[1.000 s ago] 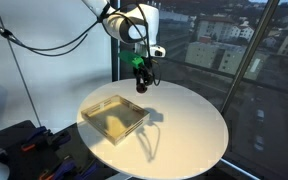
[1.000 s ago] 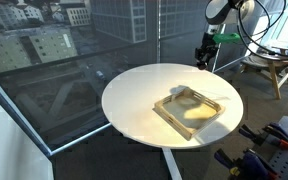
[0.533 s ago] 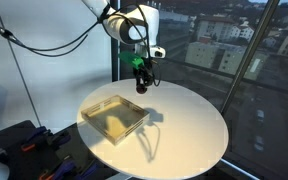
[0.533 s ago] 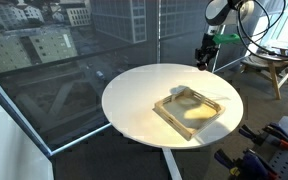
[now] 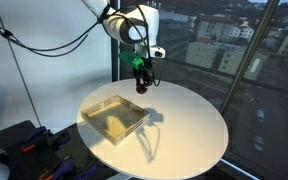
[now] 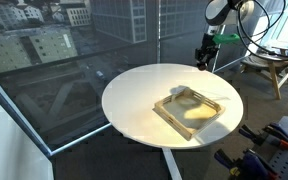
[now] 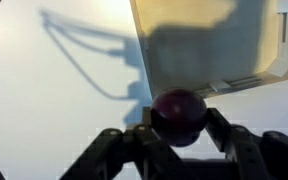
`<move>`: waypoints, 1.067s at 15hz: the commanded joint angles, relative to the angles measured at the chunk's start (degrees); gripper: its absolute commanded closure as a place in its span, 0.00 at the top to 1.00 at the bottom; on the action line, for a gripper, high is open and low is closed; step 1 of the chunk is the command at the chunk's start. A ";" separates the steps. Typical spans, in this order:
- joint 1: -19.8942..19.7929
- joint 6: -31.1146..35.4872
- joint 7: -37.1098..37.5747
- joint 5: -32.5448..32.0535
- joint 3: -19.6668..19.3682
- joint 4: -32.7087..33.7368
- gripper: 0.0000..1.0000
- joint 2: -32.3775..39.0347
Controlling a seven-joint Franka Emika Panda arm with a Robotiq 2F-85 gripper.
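Claw [image 7: 177, 118]: closed on a dark purple ball [image 7: 178, 108], gripped between both fingers.
Ball: held in the air above the round white counter [image 5: 189, 125], near the tray.
Tray [image 5: 102, 102]: wooden, laid on the counter.

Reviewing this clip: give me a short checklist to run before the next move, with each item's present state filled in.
1. Grip closed: the tool is shut on a dark round object. Ok.
2. Object seated: in the wrist view it sits between both fingers. Ok.
3. Clearance: in both exterior views the tool hangs above the table without touching it. Ok.
4. Tool above the tray: it hangs beside the tray, over bare table. Not ok.
5. Tray lying flat on the table. Ok.
6. What the object is, or how firm: cannot tell.
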 commanded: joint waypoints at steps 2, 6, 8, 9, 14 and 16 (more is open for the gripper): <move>0.07 -0.13 0.12 -0.28 0.11 0.23 0.33 0.10; 0.51 -0.04 0.35 -0.89 0.17 0.43 0.33 0.15; 0.87 -0.01 0.48 -1.22 0.22 0.48 0.33 0.05; 1.07 -0.02 0.52 -1.35 0.26 0.52 0.33 0.01; 2.32 -0.03 0.51 -2.27 0.67 0.57 0.33 -0.40; 2.81 0.00 0.24 -2.83 1.02 0.47 0.33 -0.65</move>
